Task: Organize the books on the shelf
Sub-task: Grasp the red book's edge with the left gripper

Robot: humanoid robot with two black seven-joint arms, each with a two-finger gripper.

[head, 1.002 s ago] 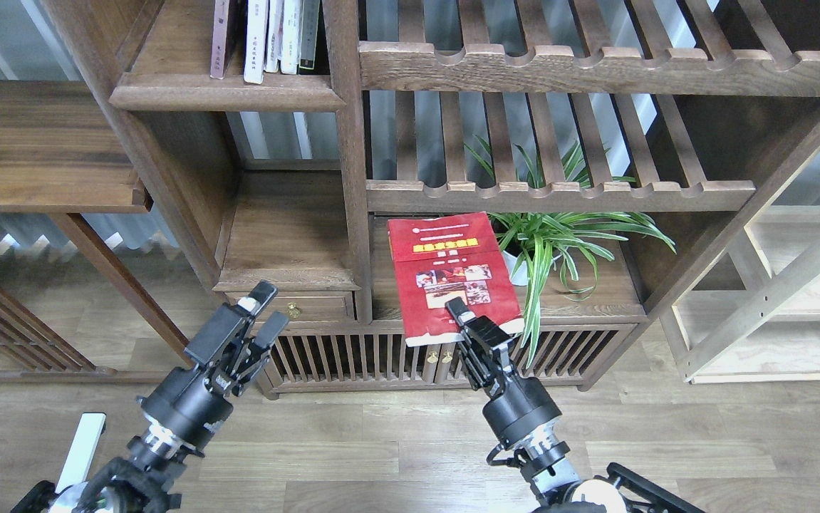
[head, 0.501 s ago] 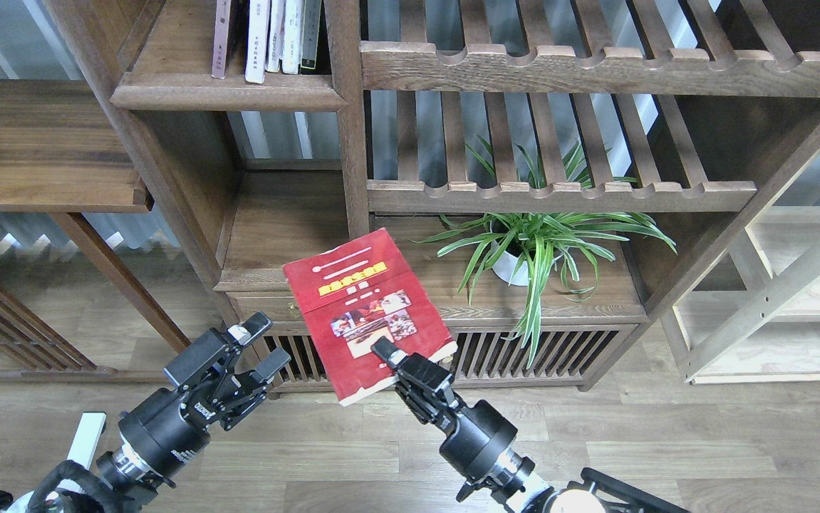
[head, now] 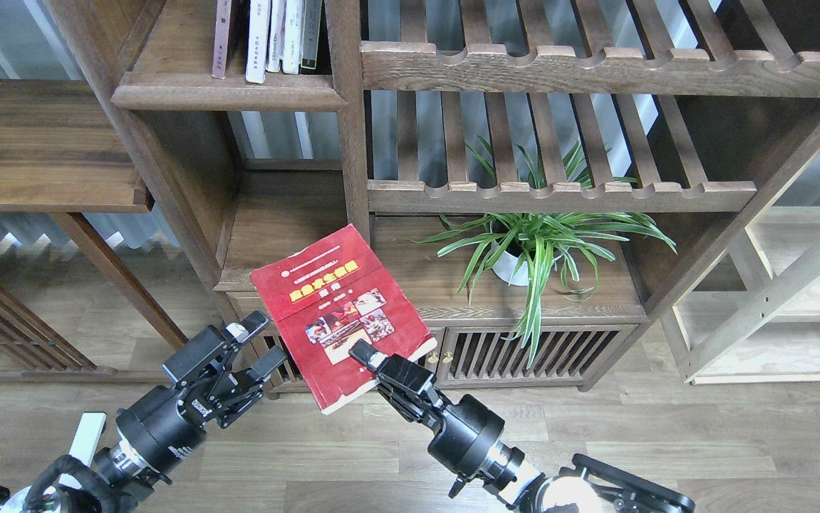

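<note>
Head view: red book (head: 338, 313) carried left and lower than before, clear of the plant (head: 538, 242).
Right end effector (head: 367, 360) clamps its bottom edge; left end effector (head: 256, 345) open, empty, just beside it. Shelf (head: 228, 89) above has free room left.

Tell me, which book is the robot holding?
The red book with the yellow title, pinched at its lower edge by the right gripper. The other books stand upright on the top shelf.
</note>
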